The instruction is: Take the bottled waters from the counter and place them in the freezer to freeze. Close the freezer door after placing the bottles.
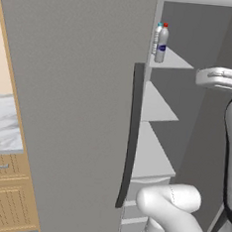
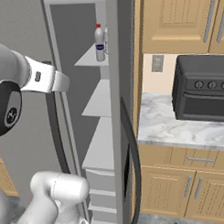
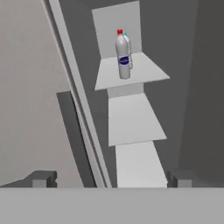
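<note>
In the left base view the worktop (image 1: 2,128), a veined marble slab over light wooden cabinet fronts (image 1: 4,193), sits at nine o'clock. Next comes the closed door beside the freezer, a broad plain grey panel, with its long dark bar handle (image 1: 132,134) running down its right edge. Past that edge the freezer (image 1: 186,129) is open, its white shelves (image 1: 156,105) stacked one below another against grey inner walls. On the top shelf, at about one o'clock, stand the two bottled waters: the red-capped bottle (image 1: 162,43) in front and the teal-capped bottle (image 1: 157,36) just behind and to its left, both upright and close together; whether they touch cannot be told. The white arm (image 1: 171,212) rises at five o'clock.

In the hand view the same pair stands at twelve o'clock on the top shelf, the teal cap peeking from behind the red-capped bottle. The claw (image 3: 111,178) sits at six o'clock, its two dark tips spread wide apart and holding nothing, well short of the bottles.

In the right base view a black toaster oven (image 2: 202,90) rests on another marble top at three o'clock.
</note>
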Motion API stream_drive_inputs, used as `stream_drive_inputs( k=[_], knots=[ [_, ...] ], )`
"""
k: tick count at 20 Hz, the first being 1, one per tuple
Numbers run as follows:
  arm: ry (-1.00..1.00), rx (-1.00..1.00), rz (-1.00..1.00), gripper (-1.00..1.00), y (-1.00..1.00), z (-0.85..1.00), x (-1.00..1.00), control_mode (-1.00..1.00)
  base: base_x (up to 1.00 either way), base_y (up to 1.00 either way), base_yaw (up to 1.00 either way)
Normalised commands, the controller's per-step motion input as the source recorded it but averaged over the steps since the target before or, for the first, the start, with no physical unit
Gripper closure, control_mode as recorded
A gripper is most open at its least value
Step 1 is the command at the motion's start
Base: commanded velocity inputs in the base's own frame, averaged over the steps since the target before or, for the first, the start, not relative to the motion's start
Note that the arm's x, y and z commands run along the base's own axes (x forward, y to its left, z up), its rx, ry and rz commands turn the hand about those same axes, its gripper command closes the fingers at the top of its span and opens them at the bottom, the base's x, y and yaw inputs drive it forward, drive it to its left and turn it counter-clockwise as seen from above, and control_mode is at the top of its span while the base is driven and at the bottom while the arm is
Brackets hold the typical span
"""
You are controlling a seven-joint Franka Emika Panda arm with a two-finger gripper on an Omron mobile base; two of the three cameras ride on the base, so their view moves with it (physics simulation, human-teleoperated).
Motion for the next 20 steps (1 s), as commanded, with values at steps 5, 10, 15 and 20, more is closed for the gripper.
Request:
stream_drive_inputs(
  k=[5,10,15,20],
  knots=[
    [0.10,0.00,0.06,-1.00,0.27,-0.21,-0.37,-1.00,0.00,0.00,0.00],
    [0.16,-0.07,0.00,-1.00,0.22,-0.40,-0.17,-1.00,0.00,0.00,0.00],
    [0.09,-0.06,0.00,-1.00,0.01,-0.49,-0.09,-1.00,0.00,0.00,0.00],
    [0.05,0.00,0.00,-1.00,-0.08,-0.42,-0.01,-1.00,0.00,0.00,0.00]
  ],
)
